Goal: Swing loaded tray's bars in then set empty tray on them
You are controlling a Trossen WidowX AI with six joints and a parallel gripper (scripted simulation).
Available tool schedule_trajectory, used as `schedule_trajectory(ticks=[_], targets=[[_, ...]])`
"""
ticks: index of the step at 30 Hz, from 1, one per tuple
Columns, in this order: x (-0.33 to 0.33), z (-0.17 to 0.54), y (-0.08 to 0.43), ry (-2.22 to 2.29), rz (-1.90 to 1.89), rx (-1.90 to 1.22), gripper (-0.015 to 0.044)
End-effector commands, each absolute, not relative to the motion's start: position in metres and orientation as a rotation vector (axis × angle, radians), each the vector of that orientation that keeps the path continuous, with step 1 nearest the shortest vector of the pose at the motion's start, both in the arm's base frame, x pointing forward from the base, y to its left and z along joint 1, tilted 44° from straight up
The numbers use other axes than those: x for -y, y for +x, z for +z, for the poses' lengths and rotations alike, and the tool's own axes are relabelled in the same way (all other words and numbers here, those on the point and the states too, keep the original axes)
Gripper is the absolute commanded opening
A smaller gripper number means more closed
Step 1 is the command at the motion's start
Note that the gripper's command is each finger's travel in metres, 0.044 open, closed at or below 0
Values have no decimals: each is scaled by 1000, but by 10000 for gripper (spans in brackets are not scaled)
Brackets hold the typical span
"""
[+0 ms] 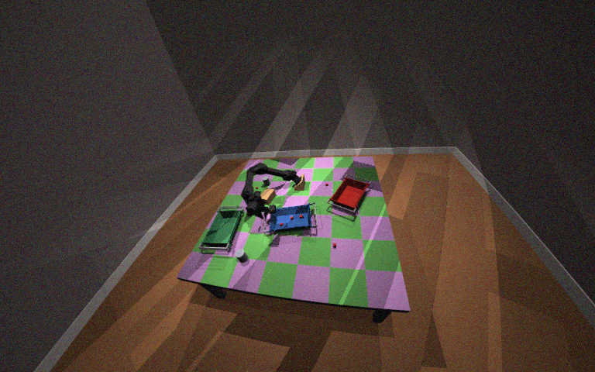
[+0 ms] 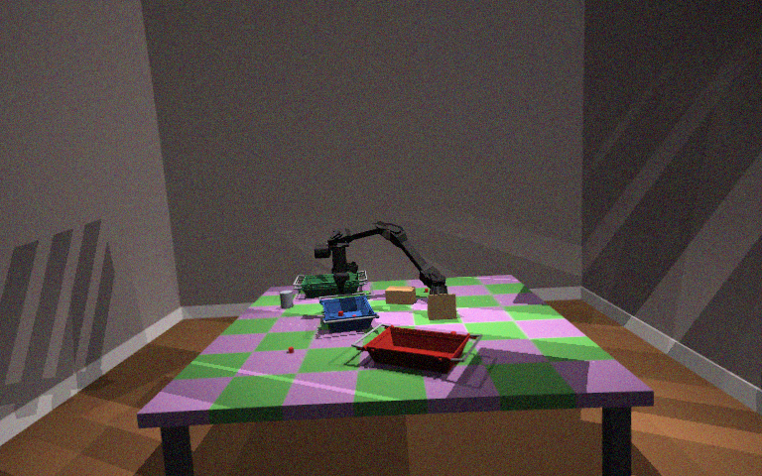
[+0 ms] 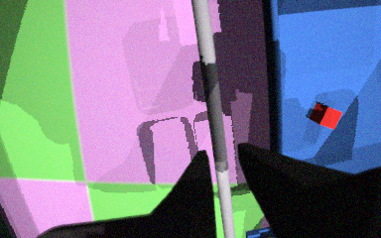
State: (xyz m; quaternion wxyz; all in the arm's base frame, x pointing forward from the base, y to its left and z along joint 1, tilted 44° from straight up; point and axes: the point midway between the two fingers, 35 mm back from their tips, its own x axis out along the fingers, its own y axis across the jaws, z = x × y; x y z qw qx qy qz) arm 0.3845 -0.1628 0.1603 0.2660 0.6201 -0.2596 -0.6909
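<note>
From the left, here's the green tray, with a grey cylinder near it. My gripper points down, fingers parted, grasping nothing, the near grey bar lined up with their gap. That bar's swung outward on the blue tray, which sits on the table, three red blocks inside. Far right, the red tray stands apart, bars out.
</note>
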Motion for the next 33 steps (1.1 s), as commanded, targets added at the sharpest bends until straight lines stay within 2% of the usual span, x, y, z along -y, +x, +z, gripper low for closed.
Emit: schedule_trajectory(ticks=[1,17,33], targets=[[176,147,380,1669,-1880,699,80],[188,134,377,1668,-1879,701,80],[140,135,379,1669,-1881,698,80]])
